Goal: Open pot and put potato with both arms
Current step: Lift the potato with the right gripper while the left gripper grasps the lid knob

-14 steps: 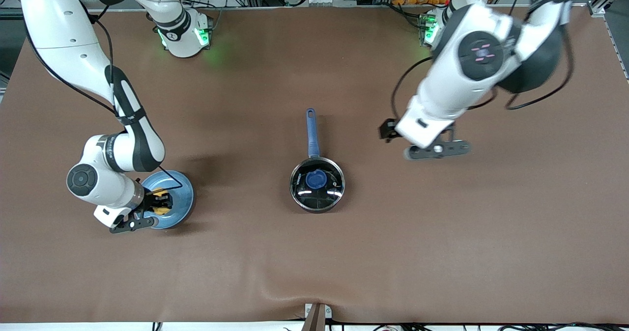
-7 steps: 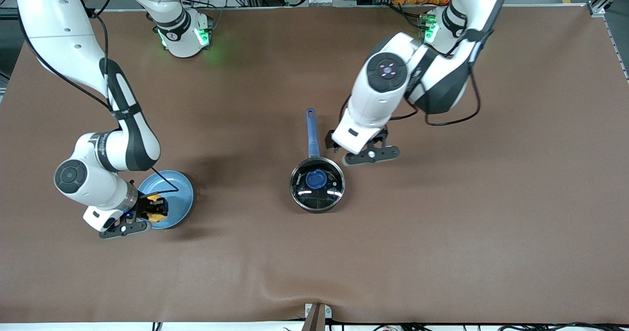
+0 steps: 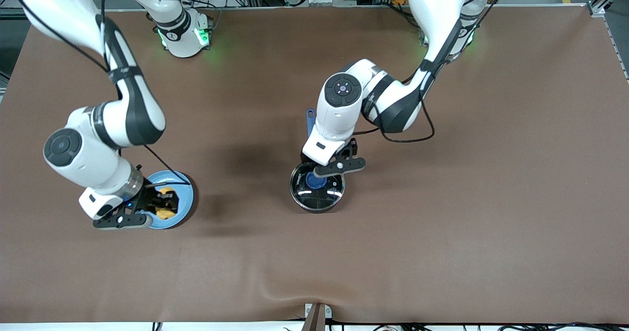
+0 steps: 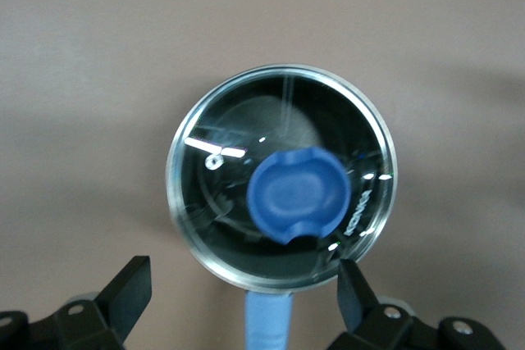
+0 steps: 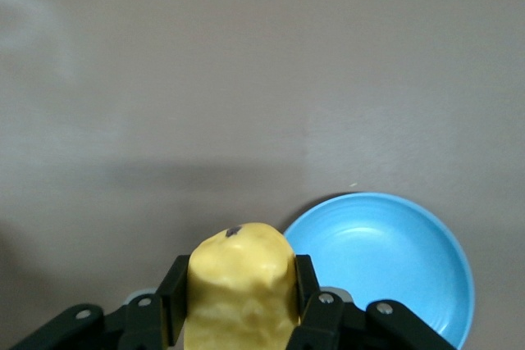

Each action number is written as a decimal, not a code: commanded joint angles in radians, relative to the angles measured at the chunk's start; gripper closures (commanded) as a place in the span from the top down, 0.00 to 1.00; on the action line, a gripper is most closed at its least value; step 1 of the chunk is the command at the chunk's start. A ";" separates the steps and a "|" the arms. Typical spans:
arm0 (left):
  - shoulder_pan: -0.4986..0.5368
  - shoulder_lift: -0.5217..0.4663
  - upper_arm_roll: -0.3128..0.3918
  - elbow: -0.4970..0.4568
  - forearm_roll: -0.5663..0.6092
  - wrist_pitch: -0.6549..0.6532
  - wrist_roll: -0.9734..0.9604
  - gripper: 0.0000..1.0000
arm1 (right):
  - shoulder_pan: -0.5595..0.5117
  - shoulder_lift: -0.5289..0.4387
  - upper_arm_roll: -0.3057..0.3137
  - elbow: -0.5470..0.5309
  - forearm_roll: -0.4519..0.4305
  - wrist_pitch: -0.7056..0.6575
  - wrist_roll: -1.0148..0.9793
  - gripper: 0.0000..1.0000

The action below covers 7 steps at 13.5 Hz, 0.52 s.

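A matte brown tabletop [image 3: 442, 233], faintly rumpled along the lower edge of the front frame, carries everything in the scene. Two glossy white arms with black joints reach down from the top of that frame.

At frame centre stands the pot [image 3: 317, 191], a small round black saucepan with a bright silver rim; its straight blue handle [image 3: 310, 120] points toward the top of the frame, mostly hidden under the left arm. A round glass lid [image 4: 283, 202], shiny with reflections, sits closed on the pot, capped by a smooth blue knob [image 4: 299, 194]. What the pot holds cannot be made out through the glare.

The left claw [image 3: 328, 170] hangs over the lid, jaws spread wide; in the left wrist view its black fingers [image 4: 127, 297] stand clear at either side of the rim, gripping nothing.

At the lower left of the front frame lies a flat, glossy light-blue plate [image 3: 183, 198], seen empty in the right wrist view. The right claw [image 3: 158, 205] is over the plate's edge, clamped on the potato [image 5: 239, 288], a bumpy yellow lump with one dark speck, held off the plate, well above it.
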 commanded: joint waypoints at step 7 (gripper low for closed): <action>-0.138 0.114 0.161 0.052 0.023 0.171 -0.116 1.00 | 0.102 -0.079 0.039 0.083 0.022 -0.146 0.330 0.18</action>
